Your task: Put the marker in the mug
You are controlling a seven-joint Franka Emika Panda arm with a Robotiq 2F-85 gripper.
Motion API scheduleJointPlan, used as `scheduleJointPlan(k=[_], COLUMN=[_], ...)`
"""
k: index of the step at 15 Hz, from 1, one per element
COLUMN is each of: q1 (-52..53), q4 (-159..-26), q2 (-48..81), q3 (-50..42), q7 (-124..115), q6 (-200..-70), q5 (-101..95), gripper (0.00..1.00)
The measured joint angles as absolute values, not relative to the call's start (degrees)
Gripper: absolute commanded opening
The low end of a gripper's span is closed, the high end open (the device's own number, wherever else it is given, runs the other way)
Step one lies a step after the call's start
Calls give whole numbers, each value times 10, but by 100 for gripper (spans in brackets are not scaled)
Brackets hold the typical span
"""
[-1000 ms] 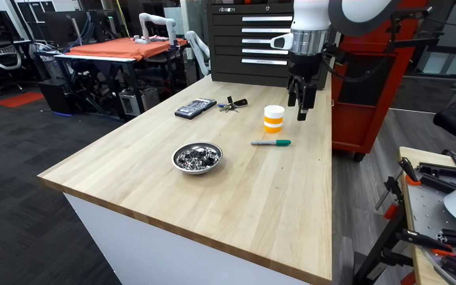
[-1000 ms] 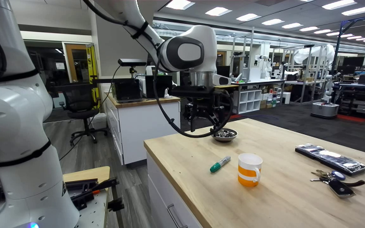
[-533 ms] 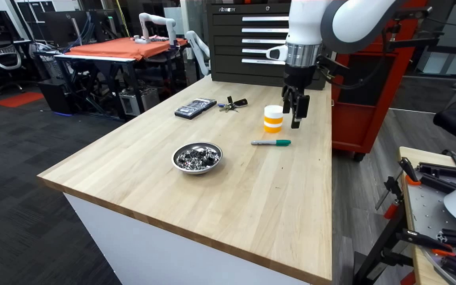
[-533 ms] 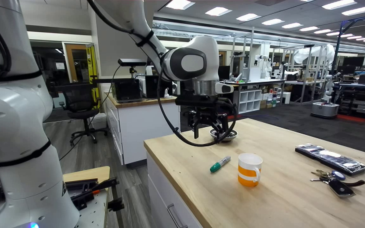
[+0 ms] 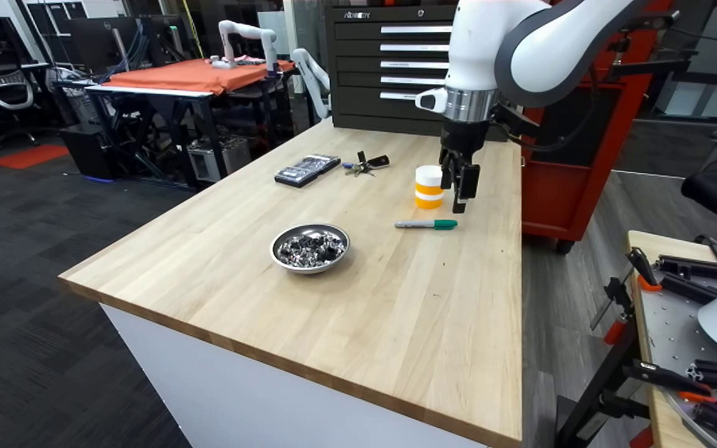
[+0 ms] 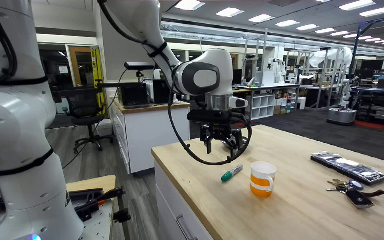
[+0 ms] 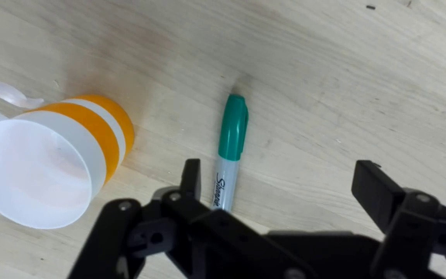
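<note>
My jaws are spread wide. I hold my gripper point(image 7: 280, 178) above the table point(image 5: 389, 348), on the same side of the mug point(image 6: 259, 180) as the marker point(image 7: 229, 151). The mug stands upright, white with orange bands, and in the wrist view its handle point(image 7: 12, 94) points away from the marker. The marker lies on its side on the table just beside the mug, not touching it. In the wrist view it sits to the right of the mug, and its grey end passes out of sight behind the base of my finger point(image 7: 191, 176) nearer the mug; my finger farther from the mug is well clear of it. In an exterior view my gripper covers the mug's edge, yet the wrist view shows a gap between us. In both exterior views the bowl point(image 5: 310, 270), holding shiny bits point(image 5: 312, 250), sits well apart from the mug. In an exterior view the keys point(image 6: 355, 196) lie to the right of the mug, with the black box point(image 6: 348, 166) just past them. In an exterior view the chest point(image 5: 358, 74) stands behind the mug at the table's far end, my arm point(image 5: 470, 62) partly in front of it.
</note>
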State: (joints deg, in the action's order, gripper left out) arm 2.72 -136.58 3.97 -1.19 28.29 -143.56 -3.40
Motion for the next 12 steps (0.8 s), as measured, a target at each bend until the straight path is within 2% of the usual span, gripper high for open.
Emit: scheduleJointPlan(k=[12], q1=[-3], q4=[-1365], q2=[114], q3=[-6], q7=[284], q6=[-1507], q5=[-31], gripper=[100])
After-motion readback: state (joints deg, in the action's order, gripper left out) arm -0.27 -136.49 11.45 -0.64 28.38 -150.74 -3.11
